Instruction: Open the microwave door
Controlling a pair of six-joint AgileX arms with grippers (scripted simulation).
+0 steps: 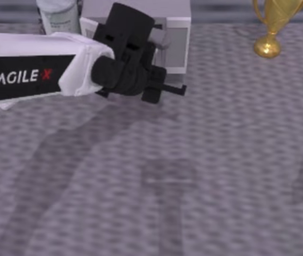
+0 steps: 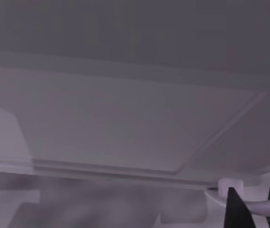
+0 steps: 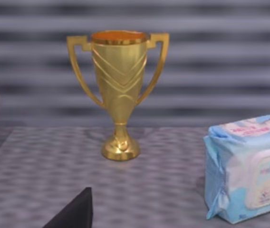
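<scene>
The light grey microwave [image 1: 141, 8] stands at the back of the table, left of the middle. My left arm reaches in from the left, and its gripper [image 1: 161, 53] is against the microwave's front, covering most of it. In the left wrist view the microwave door [image 2: 125, 123] fills the picture with its grey window. My left gripper [image 2: 255, 195] is shut on the white door handle [image 2: 230, 184], one black fingertip on each side. How far the door stands from the body is hidden. My right gripper [image 3: 78, 211] is out of the top view and shows only as a black tip.
A gold trophy [image 1: 269, 32] stands at the back right, facing the right wrist camera [image 3: 120, 95]. A blue-and-white wipes pack [image 3: 249, 166] lies to the trophy's right. A white container [image 1: 58, 16] stands to the microwave's left.
</scene>
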